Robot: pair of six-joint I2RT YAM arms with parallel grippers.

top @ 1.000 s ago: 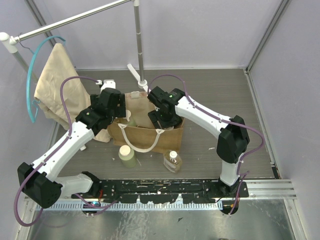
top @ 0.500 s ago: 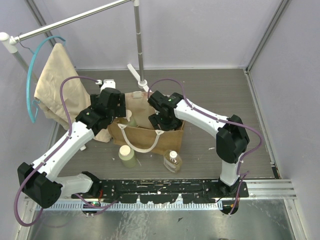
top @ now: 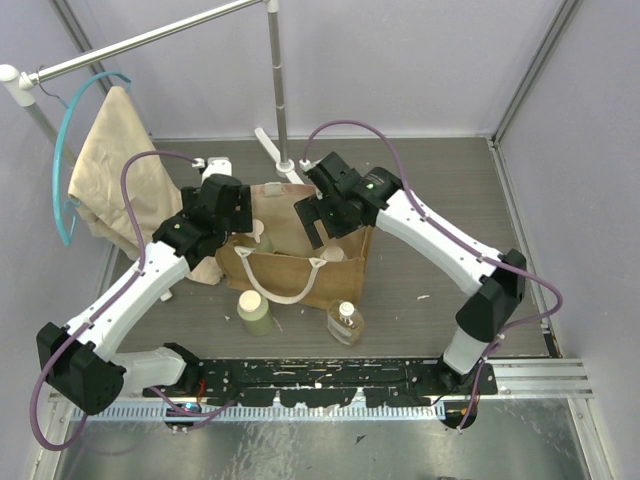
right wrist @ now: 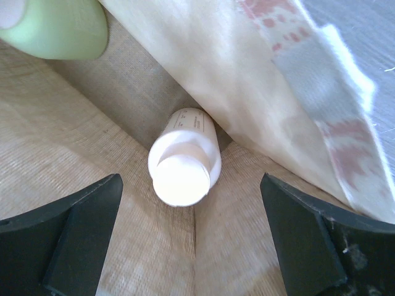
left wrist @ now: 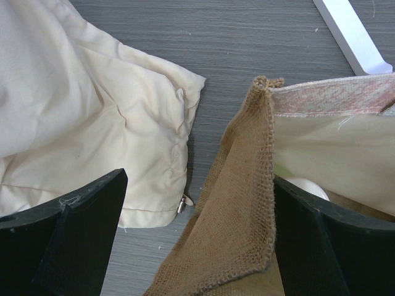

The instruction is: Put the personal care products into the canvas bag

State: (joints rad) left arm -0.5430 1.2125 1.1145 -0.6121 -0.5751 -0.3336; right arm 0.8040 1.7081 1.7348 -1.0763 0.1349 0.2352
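Top external view: a beige cloth (top: 115, 170) hangs at 10 o'clock of the bag (top: 340, 275), which stands open in the middle of the table (top: 450, 200). The left gripper (left wrist: 199, 206) sits at the bag's 9 o'clock rim. In its wrist view the fingers are spread wide, one outside over the cloth and the other inside the bag, with the coarse side wall rising between them. We cannot tell whether either finger presses that wall. A green bottle (top: 254, 314) stands on the table at the bag's 7 o'clock and the amber bottle (top: 344, 322) at its 5 o'clock, both outside and near the front wall. Over the bag's mouth hangs the right gripper (right wrist: 191, 197), fingers parted and empty. Below it the cream bottle (right wrist: 183, 159) lies in a bottom corner, cap toward the camera. The other green bottle (right wrist: 58, 31) rests at its 11 o'clock, also inside.

We judge the job half done, with the right gripper due to fetch the amber bottle. To do it well, we would lift straight up so the fingers miss the bag's rim. Then we would come down over the bottle from above, close on the body under the cap, and carry it upright. The left side should hold the mouth wide.
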